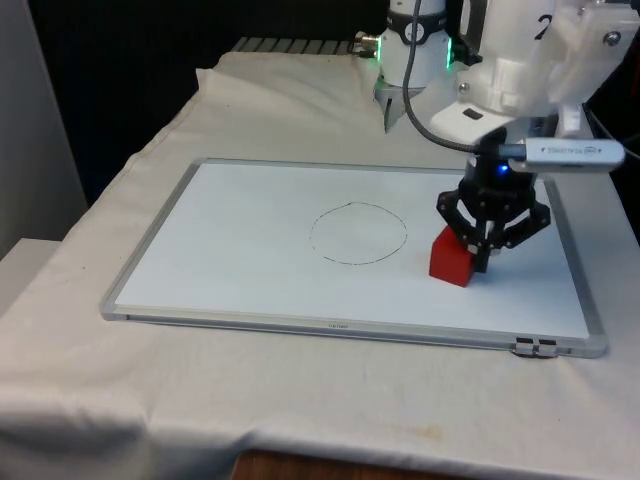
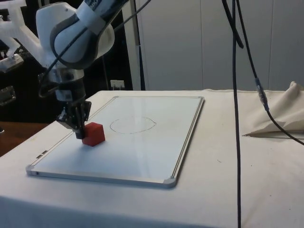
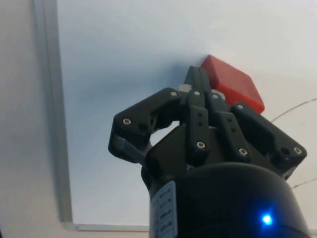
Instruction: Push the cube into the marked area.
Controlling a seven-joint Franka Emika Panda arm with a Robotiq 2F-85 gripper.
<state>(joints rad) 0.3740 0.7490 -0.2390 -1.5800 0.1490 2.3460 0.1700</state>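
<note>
Gripper (image 1: pixel 482 262): fingers pressed together, holding nothing, tips touching the cube's side.
Cube (image 1: pixel 451 257): sitting just ahead of the fingertips, outside the drawn circle (image 1: pixel 358 232).
Progress: contact made; pushing into circle remaining.

Glossy whiteboard (image 1: pixel 250 250), creased cloth (image 1: pixel 150 400), matt cube (image 1: pixel 451 257)

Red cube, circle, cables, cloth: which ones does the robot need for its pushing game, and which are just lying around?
Needed for the job:
red cube
drawn circle
whiteboard
gripper, fingers together, right against the cube

Just lying about:
white cloth
hanging black cables
bunched-up cloth by the table's edge
</note>
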